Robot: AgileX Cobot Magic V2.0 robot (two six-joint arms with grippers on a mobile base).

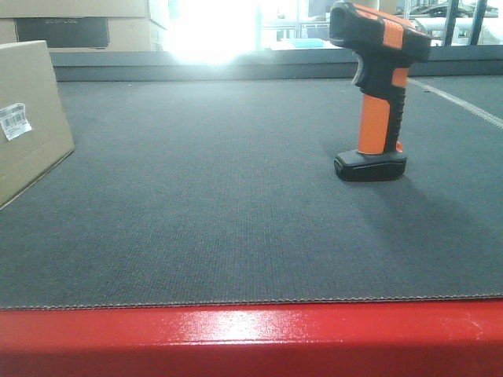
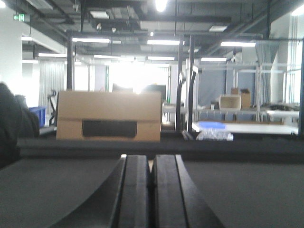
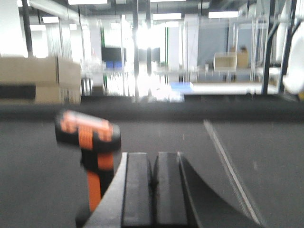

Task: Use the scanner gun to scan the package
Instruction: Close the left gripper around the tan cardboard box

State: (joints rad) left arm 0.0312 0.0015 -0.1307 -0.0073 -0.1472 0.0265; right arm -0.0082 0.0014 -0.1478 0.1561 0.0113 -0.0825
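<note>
The scanner [image 1: 377, 86] is orange and black and stands on its flat black foot. It is near the right gripper [image 3: 153, 173], ahead and a bit left. The brown box [image 1: 27, 118] with a white label sits far to the scanner's left. The left gripper [image 2: 151, 166] and the right one lie low and level, fingers together, empty.

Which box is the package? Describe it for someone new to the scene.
On the dark grey mat, look at the far left of the front view: the package is the plain brown box there. It carries a small white barcode label, whereas the box behind the mat bears a dark panel.
</note>
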